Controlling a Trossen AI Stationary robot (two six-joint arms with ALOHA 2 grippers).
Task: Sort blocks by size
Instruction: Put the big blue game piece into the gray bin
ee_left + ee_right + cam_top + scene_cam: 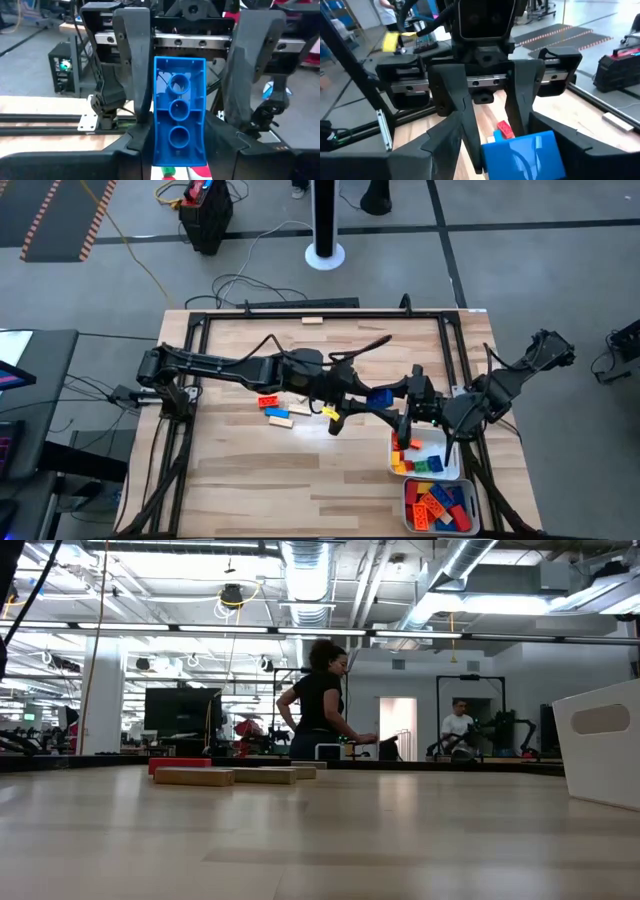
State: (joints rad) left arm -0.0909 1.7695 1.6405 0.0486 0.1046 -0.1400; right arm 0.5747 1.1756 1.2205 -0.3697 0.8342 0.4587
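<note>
The left end effector [369, 403] gripped a blue block [178, 117] above mid-tabletop [250, 480], facing the right end effector [492, 125], whose fingers stood spread around that block, apparently without contact. Other blocks [285, 412] lay loose nearby; more filled two white trays [455, 472].

both arms reach to mid-table, left gripper [372, 398] and right gripper [402, 402] facing, jaws parted.
</note>
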